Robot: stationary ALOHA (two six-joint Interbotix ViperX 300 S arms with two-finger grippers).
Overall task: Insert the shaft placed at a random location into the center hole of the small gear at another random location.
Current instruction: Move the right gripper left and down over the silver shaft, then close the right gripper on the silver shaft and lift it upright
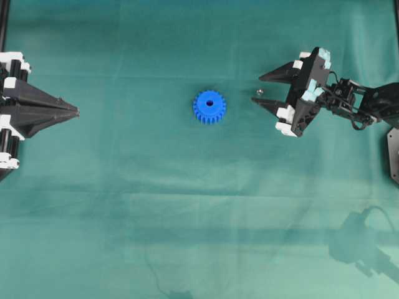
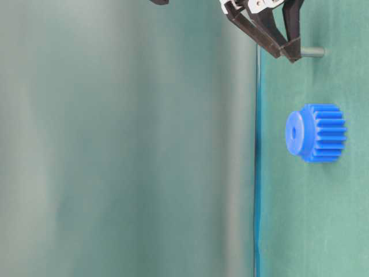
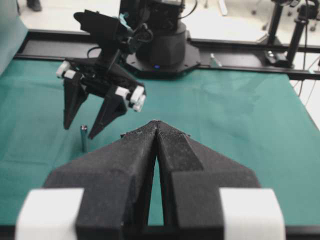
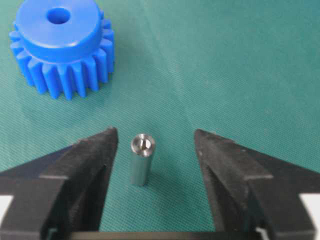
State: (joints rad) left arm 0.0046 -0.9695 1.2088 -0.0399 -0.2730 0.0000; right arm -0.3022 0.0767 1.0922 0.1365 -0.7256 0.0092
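Green cloth desk (image 1: 187, 205); silver shaft (image 4: 142, 159) upright between the right pincer's (image 4: 156, 150) wide jaws; left pincer (image 3: 157, 131) closed.

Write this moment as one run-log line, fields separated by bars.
right gripper: open, straddling upright shaft, no contact | left gripper: shut, idle | gear: flat on cloth, hole empty

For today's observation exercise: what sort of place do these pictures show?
Probably a robotics lab bench: a green cloth-covered table, the right gripper open around a metal shaft, and stands behind.
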